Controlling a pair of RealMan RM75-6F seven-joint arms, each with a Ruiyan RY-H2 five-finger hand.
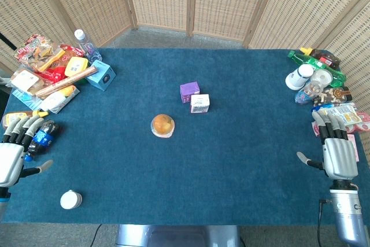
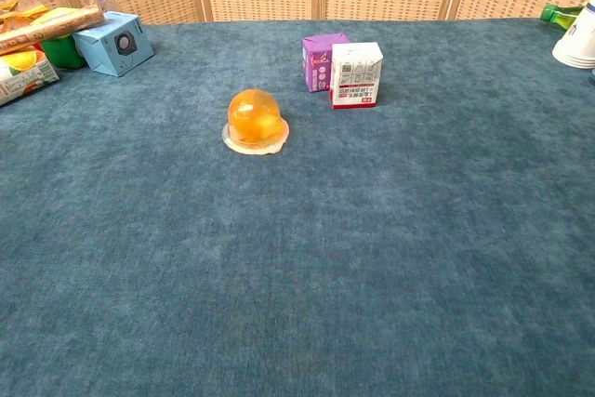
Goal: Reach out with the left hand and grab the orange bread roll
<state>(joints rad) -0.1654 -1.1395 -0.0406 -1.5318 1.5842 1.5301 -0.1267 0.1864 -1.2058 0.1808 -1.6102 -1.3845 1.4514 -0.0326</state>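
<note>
1. Blue felt cloth covers the table [image 1: 231,172]; everything sits on it, so nothing should slide much.
2. Far left: left hand [image 1: 14,154] hovers at the table edge, fingers straight and apart, thumb out to the side, holding nothing. Looks like a start pose, reach not yet begun. It shows in the head view only.
3. Just beside its fingertips lies a dark bottle [image 1: 40,134]; it may get nudged when the hand moves off.
4. Near the front-left corner, a small white round lid or cup [image 1: 70,199], well apart from the target.
5. Back left: pile of snack packs [image 1: 43,70] and a light blue box [image 1: 103,75], pushed to the side, likely clutter kept off the work area.
6. Centre: orange bread roll [image 1: 163,125], in a clear dome wrapper on a pale base, standing alone with open cloth all round; the left hand has a free path across to it. It is well apart from the hand.
7. Behind and right of the roll: purple carton [image 1: 189,91] and white carton [image 1: 200,103], touching or nearly so, near the roll but clear of a grasp from the left.
8. Far right: stacked cups [image 1: 300,77] and bottles, again out of the way.
9. Right hand [image 1: 335,151] hovers at the right edge, fingers extended, empty; not needed for this task.
</note>
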